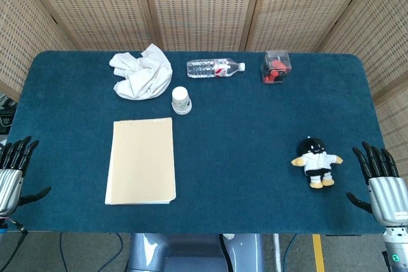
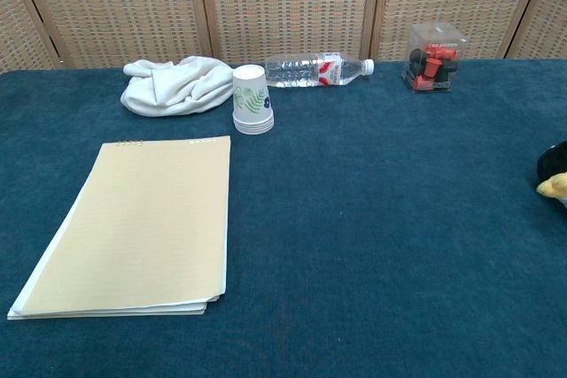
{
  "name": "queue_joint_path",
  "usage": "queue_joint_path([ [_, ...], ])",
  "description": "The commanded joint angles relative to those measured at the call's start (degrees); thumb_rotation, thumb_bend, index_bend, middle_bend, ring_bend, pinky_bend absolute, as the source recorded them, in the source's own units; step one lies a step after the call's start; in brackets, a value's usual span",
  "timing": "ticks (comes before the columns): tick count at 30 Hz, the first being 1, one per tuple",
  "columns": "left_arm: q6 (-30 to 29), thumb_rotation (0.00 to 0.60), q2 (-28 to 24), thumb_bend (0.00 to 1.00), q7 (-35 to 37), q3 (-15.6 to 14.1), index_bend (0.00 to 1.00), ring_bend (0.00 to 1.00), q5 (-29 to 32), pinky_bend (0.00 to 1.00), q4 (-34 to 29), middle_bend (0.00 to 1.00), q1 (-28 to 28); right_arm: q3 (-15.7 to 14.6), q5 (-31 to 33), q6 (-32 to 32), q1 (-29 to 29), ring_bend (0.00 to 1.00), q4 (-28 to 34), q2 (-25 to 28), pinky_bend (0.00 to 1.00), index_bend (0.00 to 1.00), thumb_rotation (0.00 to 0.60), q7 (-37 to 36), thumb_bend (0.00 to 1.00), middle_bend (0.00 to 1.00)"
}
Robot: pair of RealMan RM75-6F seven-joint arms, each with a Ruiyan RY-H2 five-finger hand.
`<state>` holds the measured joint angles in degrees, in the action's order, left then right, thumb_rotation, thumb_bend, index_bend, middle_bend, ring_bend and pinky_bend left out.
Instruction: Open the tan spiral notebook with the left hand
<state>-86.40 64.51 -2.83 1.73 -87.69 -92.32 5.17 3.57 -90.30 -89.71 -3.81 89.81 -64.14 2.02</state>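
The tan spiral notebook [image 1: 141, 160] [image 2: 135, 224] lies closed and flat on the blue table, left of centre, with its binding along the far edge. My left hand [image 1: 14, 169] hovers at the table's left edge, well to the left of the notebook, fingers spread and holding nothing. At the right edge my right hand [image 1: 381, 179] is likewise spread and empty. Neither hand shows in the chest view.
Behind the notebook stands a stack of paper cups [image 1: 181, 100] [image 2: 252, 100]. A crumpled white cloth [image 1: 141, 73] [image 2: 173, 84], a lying water bottle [image 1: 215, 67] [image 2: 316, 68] and a clear box of red and black parts [image 1: 276, 67] [image 2: 433, 57] line the back. A plush doll [image 1: 315, 162] [image 2: 554, 176] sits near the right hand.
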Motion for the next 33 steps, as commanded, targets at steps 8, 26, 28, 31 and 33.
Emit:
queue_joint_path([
  [8,3.94,0.6,1.13,0.0,-1.28,-1.88,0.0,0.0,-3.04,0.0,-0.01,0.0,2.15,0.14,0.18,0.08,0.01,0.0,-0.11,-0.09,0.0,0.0,0.6,-0.41,0.0,0.0],
  [26,16.91,0.6,11.86,0.18,-2.09,-6.93,0.0,0.0,-12.24,0.0,9.03,0.0,11.32,0.43,1.36,1.53,-0.41,0.0,-0.68,-0.17,0.0,0.0,0.6,-1.25,0.0,0.0],
  [28,17.7,0.6,12.39,0.22,-2.54,-7.03,0.0,0.0,-11.82,0.0,9.42,0.0,11.6,0.41,1.42,1.72,-0.46,0.0,-0.73,-0.14,0.0,0.0,0.6,-1.38,0.0,0.0],
  [31,19.35,0.6,13.23,0.27,-3.09,-7.52,0.0,0.0,-11.35,0.0,10.27,0.0,12.26,0.3,1.4,1.97,-0.52,0.0,-0.75,-0.1,0.0,0.0,0.6,-1.53,0.0,0.0],
  [33,19.79,0.6,13.87,0.29,-3.73,-7.85,0.0,0.0,-11.39,0.0,11.02,0.0,12.51,0.3,1.42,2.0,-0.53,0.0,-0.72,-0.07,0.0,0.0,0.6,-1.59,0.0,0.0],
])
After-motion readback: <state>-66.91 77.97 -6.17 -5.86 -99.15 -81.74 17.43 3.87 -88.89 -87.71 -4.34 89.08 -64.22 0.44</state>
